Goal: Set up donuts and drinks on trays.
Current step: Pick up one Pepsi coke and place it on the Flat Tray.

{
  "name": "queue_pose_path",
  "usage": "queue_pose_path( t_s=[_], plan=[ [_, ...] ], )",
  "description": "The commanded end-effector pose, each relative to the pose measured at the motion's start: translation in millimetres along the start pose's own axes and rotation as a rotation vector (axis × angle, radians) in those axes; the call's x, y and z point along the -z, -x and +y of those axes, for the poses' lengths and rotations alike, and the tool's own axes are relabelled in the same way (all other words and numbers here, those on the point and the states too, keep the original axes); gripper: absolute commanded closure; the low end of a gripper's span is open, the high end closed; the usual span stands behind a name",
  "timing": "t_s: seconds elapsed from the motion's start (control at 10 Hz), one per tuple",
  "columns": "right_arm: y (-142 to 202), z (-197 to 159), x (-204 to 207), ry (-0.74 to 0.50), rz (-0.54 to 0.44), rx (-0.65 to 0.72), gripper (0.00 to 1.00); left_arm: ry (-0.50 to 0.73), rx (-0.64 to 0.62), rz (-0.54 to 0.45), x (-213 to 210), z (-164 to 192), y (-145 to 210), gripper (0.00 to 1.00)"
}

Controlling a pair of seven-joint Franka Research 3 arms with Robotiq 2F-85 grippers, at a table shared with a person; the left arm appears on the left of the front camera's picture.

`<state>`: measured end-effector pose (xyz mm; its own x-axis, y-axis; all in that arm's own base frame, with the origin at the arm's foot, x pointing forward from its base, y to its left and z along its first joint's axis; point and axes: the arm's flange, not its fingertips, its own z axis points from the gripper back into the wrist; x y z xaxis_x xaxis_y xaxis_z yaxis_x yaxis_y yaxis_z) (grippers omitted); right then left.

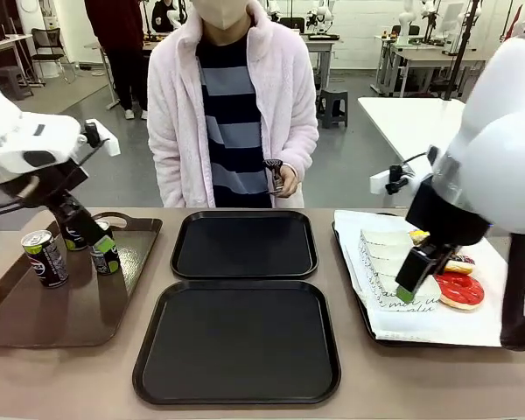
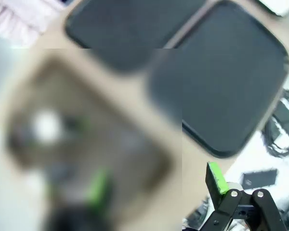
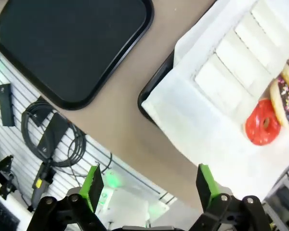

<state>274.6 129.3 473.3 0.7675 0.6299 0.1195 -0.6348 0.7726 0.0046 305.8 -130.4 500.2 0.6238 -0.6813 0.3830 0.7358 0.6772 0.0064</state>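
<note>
Three drinks stand on the brown tray: one can at the left, one farther right, and one partly hidden behind. My left gripper hangs open high up, short of the cans, and holds nothing. Two black trays lie bare in the middle. A red donut, a chocolate sprinkled donut and a yellow one lie on the white-paper-lined tray. My right gripper hovers open short of it.
White paper sleeves lie in a row beside the donuts. A person in a pink jacket stands at the far edge, with one hand holding a small dark tool. Cables lie below the table's near edge.
</note>
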Motion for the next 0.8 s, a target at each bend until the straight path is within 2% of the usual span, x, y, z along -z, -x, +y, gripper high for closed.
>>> queue_pose_path(
  t_s=[0.0,0.3,0.4,0.5,0.6,0.7],
  plan=[
    [-11,0,9,0.018,-0.009,-0.013,0.00,-0.093,-0.029,-0.005,13,14,-8,0.00],
    [-11,0,9,0.018,-0.009,-0.013,0.00,-0.093,-0.029,-0.005,13,14,-8,0.00],
    [-4,2,3,0.012,-0.001,-0.008,0.00,-0.042,-0.014,-0.008,4,8,-3,0.00],
    [8,-30,9,-0.230,-0.093,0.080,0.00,0.121,-0.307,-0.044,8,26,7,0.00],
    [28,-63,16,-0.446,-0.180,0.197,0.00,0.281,-0.479,-0.089,6,45,22,0.00],
    [50,-92,23,-0.630,-0.273,0.284,0.00,0.447,-0.592,-0.129,5,66,39,0.00]
  ],
)
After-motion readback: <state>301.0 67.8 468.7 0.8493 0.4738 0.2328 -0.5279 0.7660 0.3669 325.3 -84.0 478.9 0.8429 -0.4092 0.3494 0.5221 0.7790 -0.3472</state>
